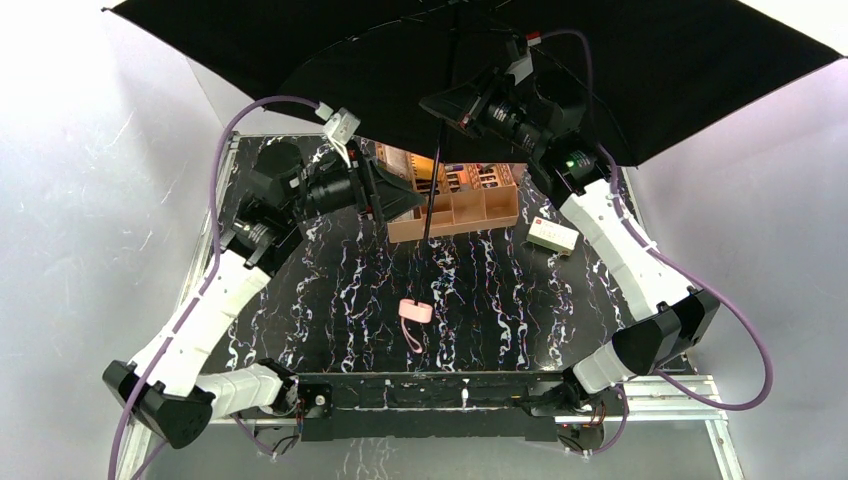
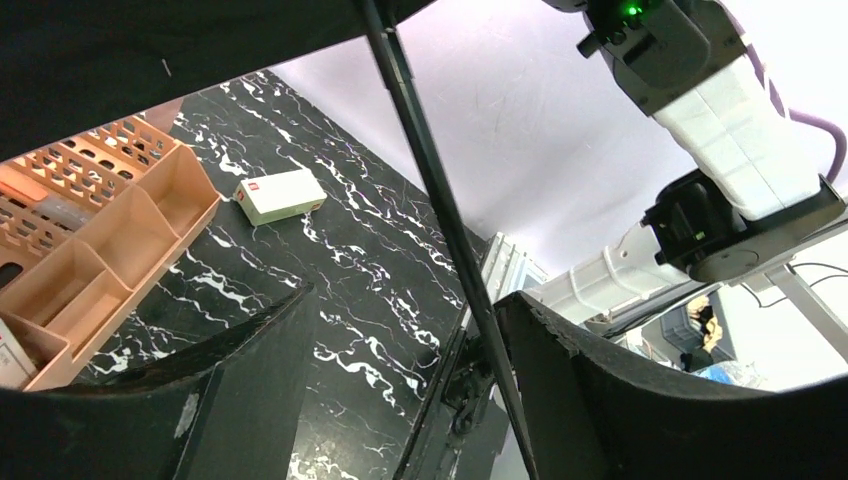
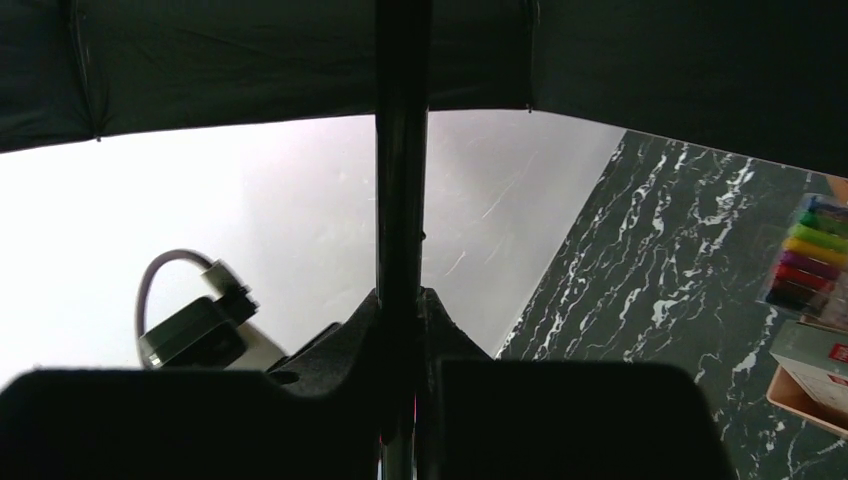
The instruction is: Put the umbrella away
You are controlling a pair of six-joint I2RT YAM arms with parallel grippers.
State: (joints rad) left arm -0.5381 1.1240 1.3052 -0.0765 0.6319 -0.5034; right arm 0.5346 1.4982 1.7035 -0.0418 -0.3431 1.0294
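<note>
The umbrella is open; its black canopy (image 1: 400, 60) spreads over the far half of the table. Its thin dark shaft (image 1: 432, 200) runs down to a pink handle (image 1: 415, 311) with a pink strap near the table. My right gripper (image 1: 442, 104) is shut on the shaft just under the canopy; the right wrist view shows the shaft (image 3: 400, 200) clamped between the fingers (image 3: 440, 320). My left gripper (image 1: 412, 203) is open lower down, beside the shaft. In the left wrist view the shaft (image 2: 440, 200) passes between the spread fingers (image 2: 250, 370), close to the right one.
An orange desk organiser (image 1: 465, 205) stands at the back middle of the black marbled table (image 1: 500, 300), just behind the shaft. A white box (image 1: 552, 236) lies to its right. Coloured markers (image 3: 805, 255) show in the organiser. White walls close in both sides.
</note>
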